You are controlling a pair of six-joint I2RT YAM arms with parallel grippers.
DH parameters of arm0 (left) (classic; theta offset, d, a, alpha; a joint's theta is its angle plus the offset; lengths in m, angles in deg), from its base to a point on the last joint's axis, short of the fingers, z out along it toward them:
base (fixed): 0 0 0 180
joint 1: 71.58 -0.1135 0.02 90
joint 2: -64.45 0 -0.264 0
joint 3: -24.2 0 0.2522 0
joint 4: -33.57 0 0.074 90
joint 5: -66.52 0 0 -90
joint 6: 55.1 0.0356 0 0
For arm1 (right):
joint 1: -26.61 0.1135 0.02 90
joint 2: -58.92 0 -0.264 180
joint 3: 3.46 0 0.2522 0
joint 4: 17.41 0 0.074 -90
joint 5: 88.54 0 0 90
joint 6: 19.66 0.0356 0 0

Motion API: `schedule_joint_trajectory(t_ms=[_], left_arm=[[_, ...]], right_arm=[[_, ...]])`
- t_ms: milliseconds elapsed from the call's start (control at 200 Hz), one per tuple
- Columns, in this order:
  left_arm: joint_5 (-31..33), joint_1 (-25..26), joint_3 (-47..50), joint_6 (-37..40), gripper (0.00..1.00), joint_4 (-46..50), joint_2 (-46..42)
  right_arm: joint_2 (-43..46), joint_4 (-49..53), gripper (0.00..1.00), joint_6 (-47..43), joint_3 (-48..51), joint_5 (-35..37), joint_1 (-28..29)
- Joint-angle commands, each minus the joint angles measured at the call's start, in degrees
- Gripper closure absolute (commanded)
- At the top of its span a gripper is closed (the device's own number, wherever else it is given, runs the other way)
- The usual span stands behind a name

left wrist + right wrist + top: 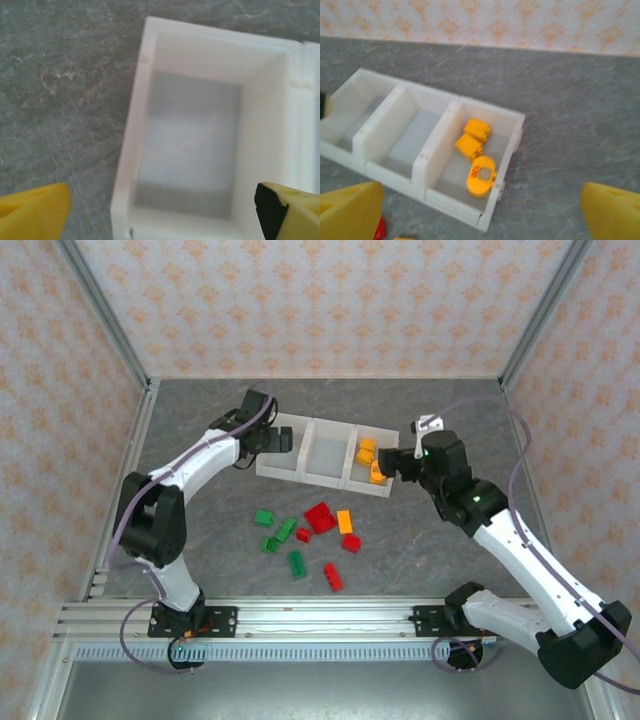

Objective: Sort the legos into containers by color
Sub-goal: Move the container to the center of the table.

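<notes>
The containers (325, 455) form a white row of three bins at mid-table. Orange-yellow legos (372, 462) lie in the right bin; in the right wrist view they are two bricks (473, 136) and a rounded piece (481, 176). The left bin (190, 145) is empty. My left gripper (277, 440) hovers over it, open, with nothing between its yellow fingers (31, 214). Just beside the right bin, my right gripper (396, 462) is open and empty too. Green legos (280, 538), red legos (320, 516) and one orange lego (345, 521) lie loose on the table in front of the row.
The grey table (450, 430) is walled by patterned panels with metal posts (115, 335) at the corners. A metal rail (320, 618) runs along the near edge by the arm bases. The middle bin (412, 137) holds nothing.
</notes>
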Motion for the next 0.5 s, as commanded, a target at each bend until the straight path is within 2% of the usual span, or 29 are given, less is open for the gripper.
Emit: schedule_joint_trajectory(t_ms=[0,105,160,375,496], left_arm=[[-1.1,-2.7,-5.6,3.0,0.1,3.2,4.0],[-3.3,-4.7,-10.0,4.3,0.25,5.6,9.6],[-3.6,-5.3,-12.2,4.7,0.29,6.8,12.1],[-5.1,-6.1,-15.7,5.7,0.33,6.6,17.2],[-5.1,-6.1,-17.1,5.4,0.47,7.3,18.2]], right_arm=[[1.7,-2.2,0.0,2.3,3.9,-5.7,0.0],[2.2,-1.3,0.0,0.7,4.8,-5.0,0.0],[2.5,-1.2,0.0,0.2,4.6,-4.5,0.0],[2.6,-2.0,0.0,-0.9,3.7,-4.8,0.0],[2.8,-1.8,0.0,-0.9,3.8,-4.7,0.0]])
